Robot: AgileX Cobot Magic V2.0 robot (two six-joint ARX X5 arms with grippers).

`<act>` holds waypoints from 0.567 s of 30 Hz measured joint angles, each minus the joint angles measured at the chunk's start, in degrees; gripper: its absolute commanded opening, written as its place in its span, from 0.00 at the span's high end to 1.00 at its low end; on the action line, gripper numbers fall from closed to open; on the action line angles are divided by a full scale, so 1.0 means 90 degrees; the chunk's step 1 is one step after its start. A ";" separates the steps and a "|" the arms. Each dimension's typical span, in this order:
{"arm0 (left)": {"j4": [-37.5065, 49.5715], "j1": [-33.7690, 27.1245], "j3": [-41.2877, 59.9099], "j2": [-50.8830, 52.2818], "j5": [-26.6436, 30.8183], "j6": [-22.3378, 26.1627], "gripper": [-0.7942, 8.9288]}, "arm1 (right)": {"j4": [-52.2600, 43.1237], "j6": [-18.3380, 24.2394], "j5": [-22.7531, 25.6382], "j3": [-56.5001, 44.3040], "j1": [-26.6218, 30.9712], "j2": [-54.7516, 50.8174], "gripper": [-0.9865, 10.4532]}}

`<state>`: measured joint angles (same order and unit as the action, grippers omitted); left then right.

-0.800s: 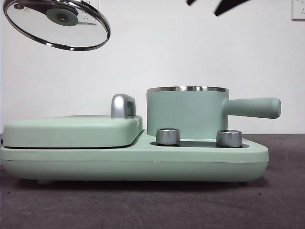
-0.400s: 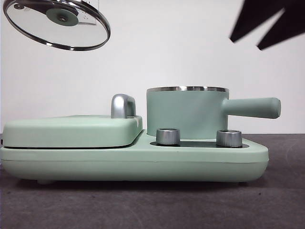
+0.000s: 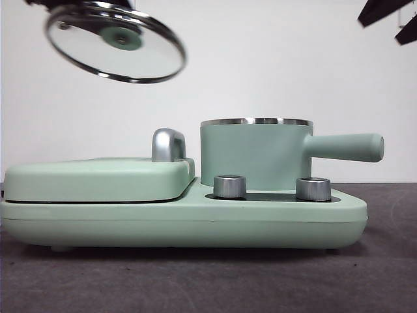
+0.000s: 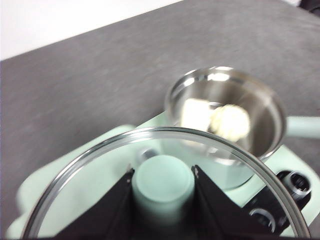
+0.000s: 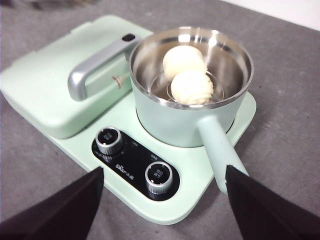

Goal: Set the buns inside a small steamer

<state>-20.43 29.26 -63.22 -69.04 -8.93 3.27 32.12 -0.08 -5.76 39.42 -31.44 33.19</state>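
Observation:
The small steamer (image 5: 187, 117) stands uncovered on its mint-green base, long handle (image 5: 220, 150) sticking out. Both buns lie inside it side by side: the smooth one (image 5: 184, 60) and the ribbed one (image 5: 192, 86), also seen past the lid's far rim in the left wrist view as the ribbed bun (image 4: 230, 122) beside the smooth bun (image 4: 195, 112). My left gripper (image 4: 162, 172) is shut on the green knob of the glass lid (image 3: 116, 42), held tilted in the air above the griddle cover, left of the steamer (image 3: 255, 153). My right gripper (image 5: 162, 169) is open and empty, high above the handle side.
A flat mint-green griddle cover (image 5: 50, 90) with a steel handle (image 5: 97, 67) fills the other half of the base. Two steel dials (image 5: 108, 140) (image 5: 158, 177) sit on a black panel in front of the steamer. Dark grey tabletop surrounds the appliance.
The lid has shifted right toward the steamer with my left gripper. The right gripper has come lower and moved across to the top right corner of the front view.

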 measured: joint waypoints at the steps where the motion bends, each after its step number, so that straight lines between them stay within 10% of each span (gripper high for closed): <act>1: 0.0177 0.0083 -0.0002 -0.0097 -0.0002 0.0000 0.91 | 0.0005 -0.0024 0.0000 0.0000 0.0000 -0.0061 0.59; 17: 0.3167 0.0969 -0.0002 -0.1984 -0.0017 0.0017 0.91 | 0.0012 -0.0163 0.0141 0.0000 0.0000 -0.0226 0.59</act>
<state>8.08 37.98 -63.24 -86.89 -9.08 3.42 32.23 -1.54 -4.49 39.42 -31.44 31.16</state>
